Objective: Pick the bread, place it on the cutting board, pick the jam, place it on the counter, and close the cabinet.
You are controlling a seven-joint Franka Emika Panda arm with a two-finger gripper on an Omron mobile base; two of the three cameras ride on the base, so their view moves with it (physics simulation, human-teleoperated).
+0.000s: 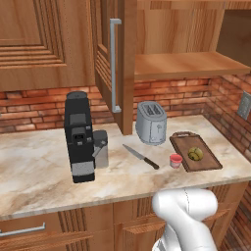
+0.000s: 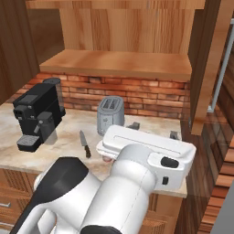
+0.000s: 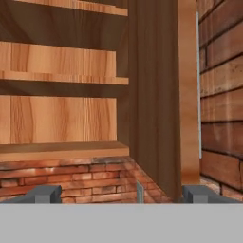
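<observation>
With the small olive-brown lump of bread (image 1: 195, 154) already on the dark brown wooden cutting board (image 1: 211, 162) and the tiny red jam jar (image 1: 175, 160) on the beige marbled tabletop (image 1: 39, 166) just left of that board, closing remains. Spread and empty, the tool (image 3: 122, 194) faces the open reddish-brown wooden cabinet (image 3: 156, 95), whose door stands edge-on ahead, slightly right.
</observation>
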